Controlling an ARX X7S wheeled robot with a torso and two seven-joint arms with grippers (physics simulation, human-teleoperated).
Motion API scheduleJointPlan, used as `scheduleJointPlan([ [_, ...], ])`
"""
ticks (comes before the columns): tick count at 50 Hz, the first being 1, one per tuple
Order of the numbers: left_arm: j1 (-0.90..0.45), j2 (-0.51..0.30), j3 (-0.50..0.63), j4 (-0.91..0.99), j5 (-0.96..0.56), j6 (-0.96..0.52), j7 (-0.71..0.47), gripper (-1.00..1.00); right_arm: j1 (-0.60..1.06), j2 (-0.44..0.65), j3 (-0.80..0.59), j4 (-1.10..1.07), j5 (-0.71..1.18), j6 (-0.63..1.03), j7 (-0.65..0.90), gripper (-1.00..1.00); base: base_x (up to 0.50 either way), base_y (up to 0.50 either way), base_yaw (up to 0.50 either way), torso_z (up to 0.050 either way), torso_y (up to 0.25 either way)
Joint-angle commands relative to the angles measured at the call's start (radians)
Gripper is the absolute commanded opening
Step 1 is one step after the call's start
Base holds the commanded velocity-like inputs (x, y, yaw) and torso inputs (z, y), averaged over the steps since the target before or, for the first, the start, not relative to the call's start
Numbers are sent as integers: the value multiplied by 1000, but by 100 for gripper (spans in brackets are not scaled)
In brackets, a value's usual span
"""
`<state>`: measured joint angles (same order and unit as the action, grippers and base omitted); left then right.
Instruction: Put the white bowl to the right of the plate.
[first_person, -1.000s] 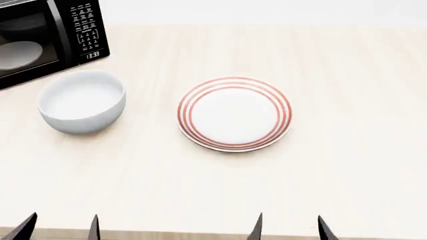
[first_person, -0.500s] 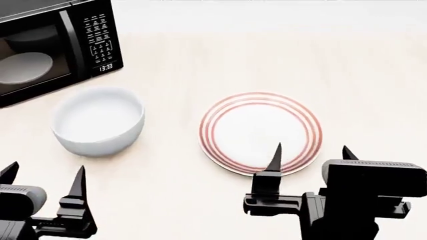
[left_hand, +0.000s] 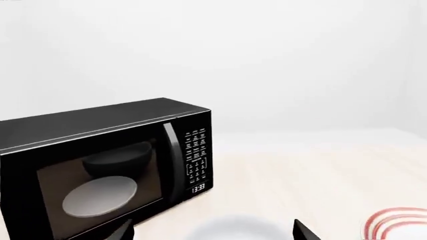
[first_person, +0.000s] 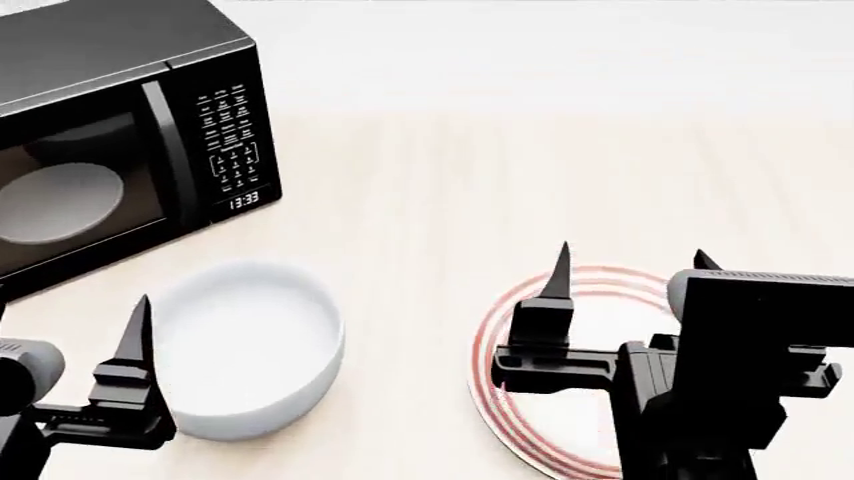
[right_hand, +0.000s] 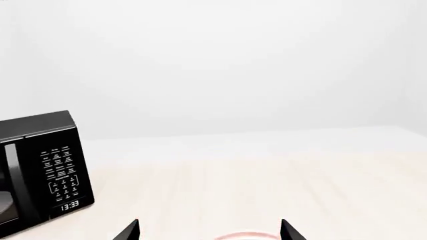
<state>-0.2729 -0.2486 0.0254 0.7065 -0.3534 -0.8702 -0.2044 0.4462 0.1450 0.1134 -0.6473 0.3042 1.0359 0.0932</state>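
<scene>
The plain white bowl (first_person: 250, 345) stands on the pale table, left of the red-ringed plate (first_person: 554, 425). My left gripper (first_person: 70, 300) is open and empty, raised just left of the bowl, with one finger cut off by the frame edge. My right gripper (first_person: 631, 252) is open and empty above the plate and hides part of it. In the left wrist view the bowl (left_hand: 233, 231) is a blur between the open fingers of the left gripper (left_hand: 212, 231), with the plate's rim (left_hand: 397, 222) to one side. In the right wrist view the right gripper (right_hand: 210, 230) frames the plate's rim (right_hand: 248, 235).
A black microwave (first_person: 120, 130) stands at the back left, close behind the bowl, with a pale dish (first_person: 60, 205) behind its window. It also shows in the left wrist view (left_hand: 100, 165) and the right wrist view (right_hand: 40, 170). The wooden table (first_person: 441, 180) runs on to the right.
Both grippers have risen into view and moved forward over the table. The head view has tilted, so bowl, plate and microwave sit lower in the frame. Bowl and plate have not moved.
</scene>
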Motion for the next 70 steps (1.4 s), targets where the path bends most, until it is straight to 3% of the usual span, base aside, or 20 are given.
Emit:
scheduleJointPlan([
  [1,-9,-4,0,11,-10,-11,-7,100,20,-4,23,1,32,29,-1,100,500,-62,0,0,0],
  [21,-1,-11,-13,6,-25,6,-10,100,1,18,-22,13,11,-33,14,100,500,-143,0,0,1],
  [27,19,-25,-37,-4,-9,40,-18,100,87,-3,15,43,35,166,63,100,165,0,0,0,0],
  [29,21,-23,-71,-8,-41,29,-6,100,84,-4,15,12,17,138,86,100,0,0,0,0,0],
  [33,25,-31,-102,12,-53,7,-17,100,142,-8,46,-53,47,303,110,100,0,0,0,0,0],
  [35,27,-36,-118,31,-59,-23,-34,100,154,16,15,-78,40,306,117,100,0,0,0,0,0],
  [42,96,-53,-129,60,-27,14,-50,100,220,26,-28,-40,79,308,70,100,0,0,0,0,0],
  [44,128,-71,-119,62,26,28,-85,100,265,38,-43,-30,156,420,-3,100,0,0,0,0,0],
  [48,173,-70,-177,79,13,56,-84,100,334,4,-23,-25,189,531,24,100,0,0,0,0,0],
  [50,218,-70,-206,75,22,97,-81,100,367,56,-30,0,400,534,64,100,0,0,0,0,0],
  [53,247,-64,-252,66,9,122,-78,100,425,93,42,160,836,534,456,100,0,0,0,0,0],
  [57,260,-57,-283,18,0,148,-69,100,473,121,-8,166,920,528,543,100,0,0,0,0,0],
  [60,268,-57,-320,2,-8,162,-69,100,523,87,27,323,1183,524,894,100,0,0,0,0,0],
  [62,276,-59,-339,14,-16,162,-69,100,555,73,13,401,1325,515,1005,100,0,0,0,0,0],
  [64,285,-61,-342,9,-10,172,-70,100,578,59,-18,462,1425,483,1120,100,0,0,0,0,0],
  [70,320,-57,-378,-16,5,212,-75,100,689,-9,-163,614,1364,473,1180,100,0,0,0,0,0],
])
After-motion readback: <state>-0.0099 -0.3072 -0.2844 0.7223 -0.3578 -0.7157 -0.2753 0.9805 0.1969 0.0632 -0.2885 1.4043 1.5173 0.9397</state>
